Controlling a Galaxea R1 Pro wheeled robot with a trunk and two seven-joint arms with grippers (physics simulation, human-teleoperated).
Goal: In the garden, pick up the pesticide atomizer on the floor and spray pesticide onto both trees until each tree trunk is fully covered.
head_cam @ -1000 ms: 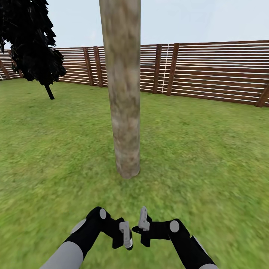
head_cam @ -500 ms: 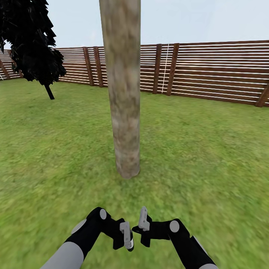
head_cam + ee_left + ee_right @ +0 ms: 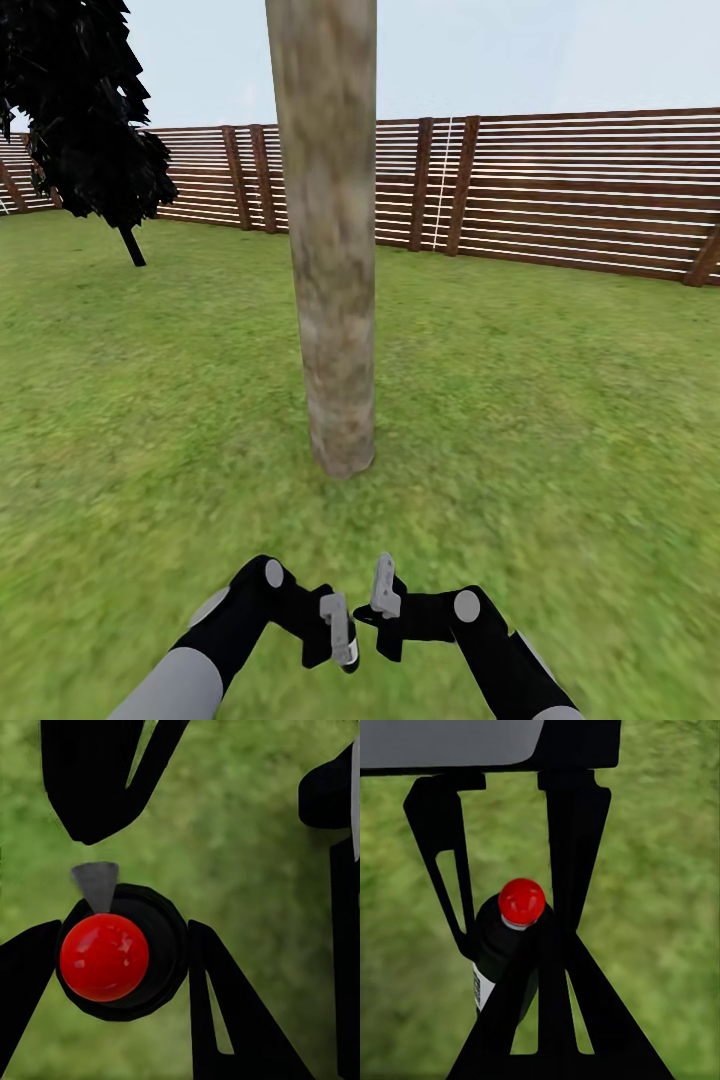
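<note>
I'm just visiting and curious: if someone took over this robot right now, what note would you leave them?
Left hand: shut on the atomizer, red top up.
Right hand: looks shut and empty, close beside the left.
Both are held low over the grass, facing a trunk straight ahead.
Done: atomizer picked up, robot at a tree.
Left: no spray is visible on this trunk, so cover it fully, then do the second tree.

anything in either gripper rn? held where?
Left gripper holds the pesticide atomizer, fingers on opposite sides of its dark body below the red top. Whether the right gripper also grips it cannot be told.
</note>
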